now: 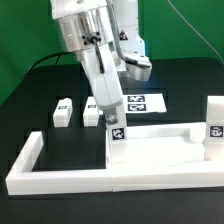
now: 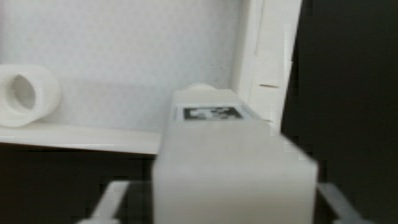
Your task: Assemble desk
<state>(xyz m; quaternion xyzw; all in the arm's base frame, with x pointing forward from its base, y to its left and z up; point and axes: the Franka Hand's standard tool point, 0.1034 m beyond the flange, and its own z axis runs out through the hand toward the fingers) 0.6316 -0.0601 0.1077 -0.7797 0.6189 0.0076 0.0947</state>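
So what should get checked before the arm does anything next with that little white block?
1. Leg clamped in the gripper: no, the jaws are opening.
2. Leg roughly upright: ok.
3. Leg over the corner hole of the desk top: ok, but whether its foot touches is unclear.
4. Desk top flat inside the frame: ok.
5. Loose legs out of the way: ok, both rest apart on the table.

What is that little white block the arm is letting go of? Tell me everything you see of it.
It is a desk leg: a small white block, plastic by its look, with a black-and-white square tag on one face. It stands upright, being let go near its top by the gripper, at one end of the desk top. Whether its foot touches is unclear.
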